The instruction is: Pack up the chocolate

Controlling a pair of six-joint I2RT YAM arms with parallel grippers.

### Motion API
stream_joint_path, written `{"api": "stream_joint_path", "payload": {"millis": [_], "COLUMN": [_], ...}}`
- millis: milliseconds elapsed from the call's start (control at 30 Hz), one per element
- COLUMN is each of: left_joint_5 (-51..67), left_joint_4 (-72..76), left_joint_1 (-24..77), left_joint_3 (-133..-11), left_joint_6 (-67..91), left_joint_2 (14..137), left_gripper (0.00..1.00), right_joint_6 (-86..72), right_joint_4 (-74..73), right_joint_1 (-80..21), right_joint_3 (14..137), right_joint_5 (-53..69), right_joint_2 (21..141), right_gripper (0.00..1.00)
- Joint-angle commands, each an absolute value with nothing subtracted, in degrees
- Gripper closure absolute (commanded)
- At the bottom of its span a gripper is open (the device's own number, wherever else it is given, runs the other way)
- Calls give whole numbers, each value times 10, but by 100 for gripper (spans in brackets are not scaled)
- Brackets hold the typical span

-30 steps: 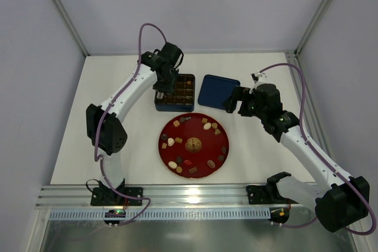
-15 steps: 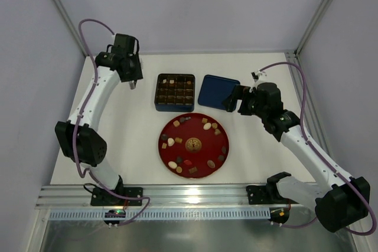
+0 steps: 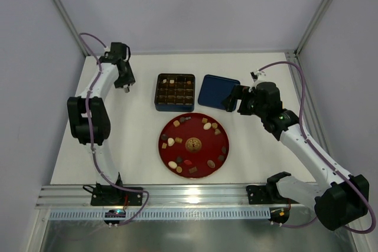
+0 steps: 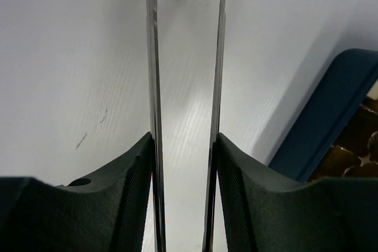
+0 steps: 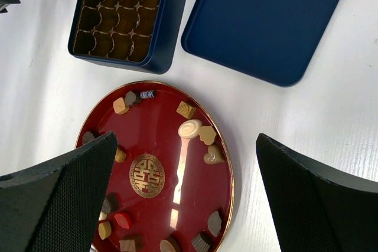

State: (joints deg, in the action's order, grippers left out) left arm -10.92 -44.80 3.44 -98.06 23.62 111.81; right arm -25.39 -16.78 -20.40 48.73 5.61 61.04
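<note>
Chocolate bites (image 3: 207, 126), brown and tan, await on the round red plate (image 3: 204, 147); my left pincer (image 3: 127, 87), holding metal tongs, has left the dark-blue gridded box (image 3: 157, 93).

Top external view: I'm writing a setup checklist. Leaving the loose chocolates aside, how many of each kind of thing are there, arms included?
Red plate: 1
Blue grid box: 1
Blue lid: 1
Robot arm: 2 (left arm, right arm)
Metal tongs: 1
Total: 6
</note>
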Motion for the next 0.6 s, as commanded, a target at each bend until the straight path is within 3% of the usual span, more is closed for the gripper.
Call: {"api": "stream_joint_path", "payload": {"millis": [0,367,567], "left_joint_5": [-114,-109,-103], "left_joint_4": [-403,-406,-411], "left_joint_1": [25,17,15], "left_joint_3": [-981,-962,-950], "left_joint_6": [235,228,227], "left_joint_2": [1128,1194,1211], "left_gripper": [54,37,35], "right_joint_6": [-244,-246,-247], "right_joint_4": [-149,-142,-137], "right_joint_1": [-202,-202,-202], "right_joint_3": [496,489,483], "right_joint_5": [60,67,69], "right_joint_2": [607,614,617], "right_gripper": [0,0,0]}}
